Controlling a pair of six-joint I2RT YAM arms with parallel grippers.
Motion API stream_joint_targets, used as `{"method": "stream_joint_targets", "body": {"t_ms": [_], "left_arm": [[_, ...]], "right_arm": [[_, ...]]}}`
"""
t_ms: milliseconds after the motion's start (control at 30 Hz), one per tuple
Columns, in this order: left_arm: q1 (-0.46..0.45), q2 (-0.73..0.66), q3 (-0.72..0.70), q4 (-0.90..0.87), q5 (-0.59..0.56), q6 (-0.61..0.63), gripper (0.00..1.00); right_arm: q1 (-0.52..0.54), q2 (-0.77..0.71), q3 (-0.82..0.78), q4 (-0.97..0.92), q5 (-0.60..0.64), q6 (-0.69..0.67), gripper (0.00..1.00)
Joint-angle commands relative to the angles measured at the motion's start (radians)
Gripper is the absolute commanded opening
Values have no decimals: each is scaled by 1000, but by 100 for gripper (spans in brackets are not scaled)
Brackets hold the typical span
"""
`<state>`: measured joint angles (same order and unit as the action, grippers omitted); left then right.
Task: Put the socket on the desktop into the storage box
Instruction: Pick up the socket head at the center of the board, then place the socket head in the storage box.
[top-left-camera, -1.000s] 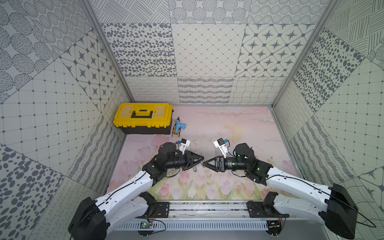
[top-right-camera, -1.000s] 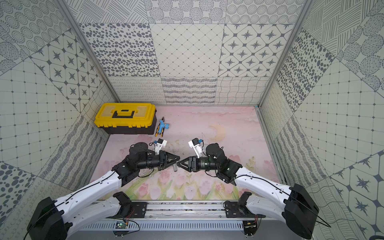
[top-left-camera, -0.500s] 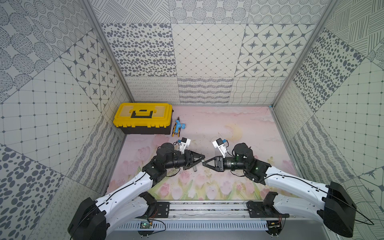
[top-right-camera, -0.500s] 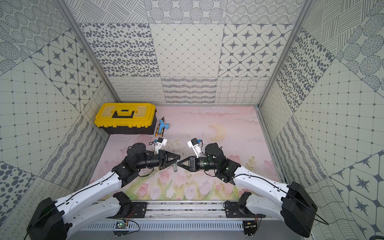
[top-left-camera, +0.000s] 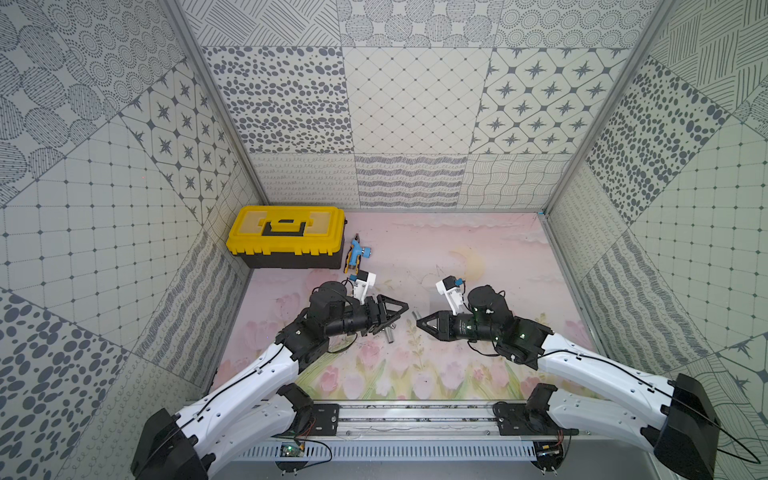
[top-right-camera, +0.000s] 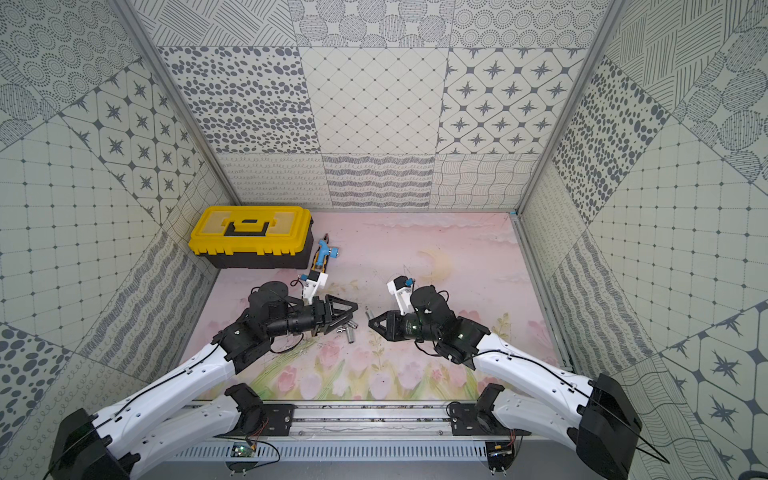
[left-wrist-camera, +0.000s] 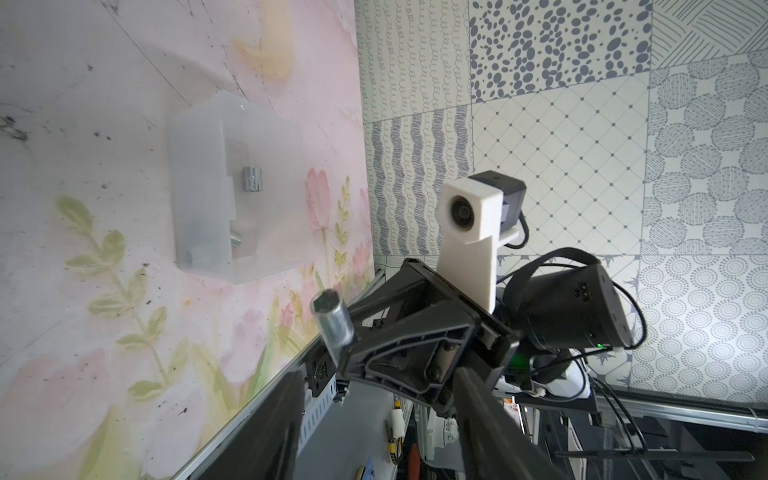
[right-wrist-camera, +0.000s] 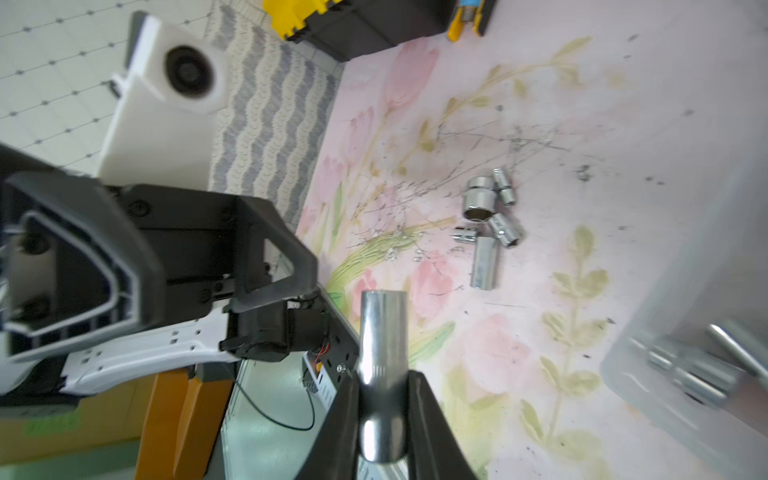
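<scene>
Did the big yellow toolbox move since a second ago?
No. The yellow toolbox sits in the same back corner by the wall, the blue tool just beside it, as before.

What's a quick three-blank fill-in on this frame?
1. The right gripper grips a socket; the left gripper holds ___.
2. In the right wrist view, ___ loose sockets lie clustered on the desktop.
3. The toolbox has a ___ lid.
Missing words: nothing; five; yellow.
</scene>
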<state>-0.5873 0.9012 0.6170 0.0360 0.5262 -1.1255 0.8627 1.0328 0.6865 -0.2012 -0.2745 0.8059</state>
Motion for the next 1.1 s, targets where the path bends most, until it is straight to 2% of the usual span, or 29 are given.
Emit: {"method": "stream_joint_targets", "body": {"t_ms": [0, 100, 267, 500, 633, 1067], "left_arm": [[3, -16, 51, -263, -140, 182, 63], [1, -16, 48, -283, -147, 189, 62], [-9, -10, 47, -322, -172, 205, 60], [-81, 43, 101, -420, -266, 256, 57], [-105, 69, 119, -468, -329, 271, 57], [-112, 96, 102, -446, -338, 262, 56]], "right_arm": [[4, -34, 74, -198, 232, -43, 0], [4, -17, 124, -312, 340, -39, 0], [20, 40, 194, -420, 442, -58, 0], [54, 130, 290, -582, 617, -56, 0], [60, 176, 316, -613, 656, -47, 0], [90, 365, 370, -615, 669, -93, 0]]}}
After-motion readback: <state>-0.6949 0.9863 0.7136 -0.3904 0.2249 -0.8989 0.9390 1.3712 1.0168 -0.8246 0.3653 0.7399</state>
